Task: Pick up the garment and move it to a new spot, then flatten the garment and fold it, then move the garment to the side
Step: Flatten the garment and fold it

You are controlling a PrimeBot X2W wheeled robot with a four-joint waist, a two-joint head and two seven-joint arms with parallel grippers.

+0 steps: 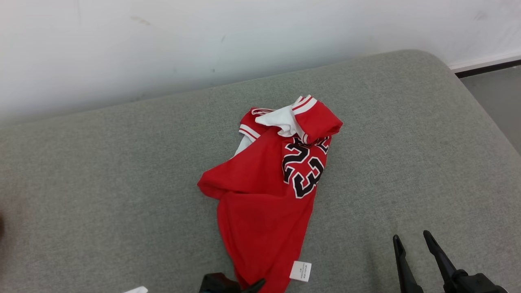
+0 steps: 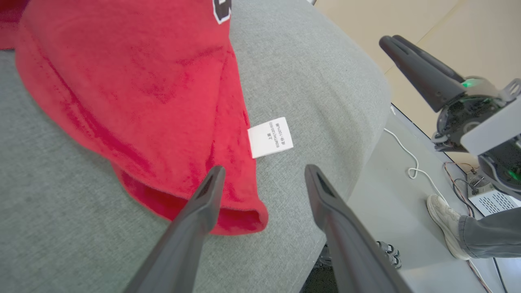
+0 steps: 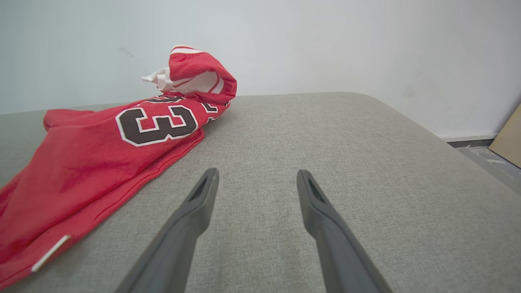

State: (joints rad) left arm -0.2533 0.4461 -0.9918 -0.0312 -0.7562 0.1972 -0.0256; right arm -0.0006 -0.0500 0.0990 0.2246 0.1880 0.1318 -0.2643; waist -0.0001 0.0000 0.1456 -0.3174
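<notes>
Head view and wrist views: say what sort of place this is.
Probably a robot test room, not a home: a grey padded bench against a bare white wall, loose cables and an electronics box on the floor, a person's shoe.

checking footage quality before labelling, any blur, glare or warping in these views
Head view: even soft light, no glare, the shirt and its number sharp. Left wrist view: the red cloth looks soft up close, and the wide lens curves the cushion edge. Right wrist view: crisp on the number, the right hand blurring toward the bottom edge.
</notes>
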